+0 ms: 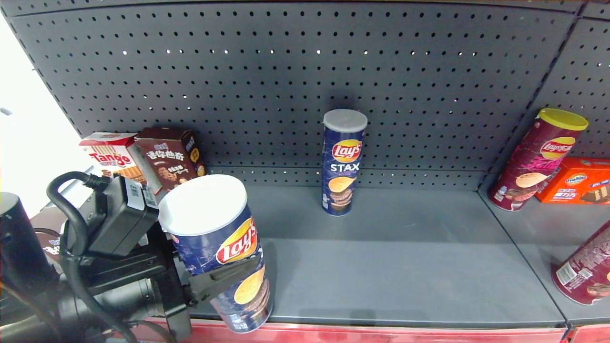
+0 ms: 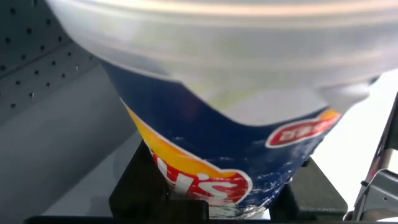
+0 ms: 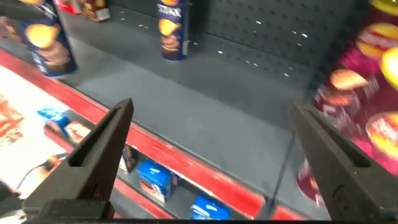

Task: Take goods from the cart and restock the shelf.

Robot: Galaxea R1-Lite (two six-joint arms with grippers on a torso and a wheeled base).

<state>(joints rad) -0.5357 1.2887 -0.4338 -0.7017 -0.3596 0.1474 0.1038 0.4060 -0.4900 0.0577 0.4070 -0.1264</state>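
Observation:
My left gripper [image 1: 217, 274] is shut on a blue chips can [image 1: 224, 247] with a white lid, holding it upright at the front left edge of the grey shelf [image 1: 391, 267]. Close up, the held can [image 2: 217, 143] sits between the black fingers [image 2: 140, 186]. I cannot tell whether its base touches the shelf. A second blue can [image 1: 344, 162] stands at the back middle, also seen from the right wrist as the far can [image 3: 174, 28]. My right gripper [image 3: 214, 155] hangs open in front of the shelf's red edge [image 3: 186, 158], nothing between its fingers.
Two snack boxes [image 1: 143, 155] stand at the back left. On the neighbouring shelf bay to the right are a maroon can [image 1: 538, 159], an orange box [image 1: 579, 181] and another maroon can [image 1: 584, 269]. A pegboard wall [image 1: 286, 71] backs the shelf. Blue packets [image 3: 155, 180] lie on a lower shelf.

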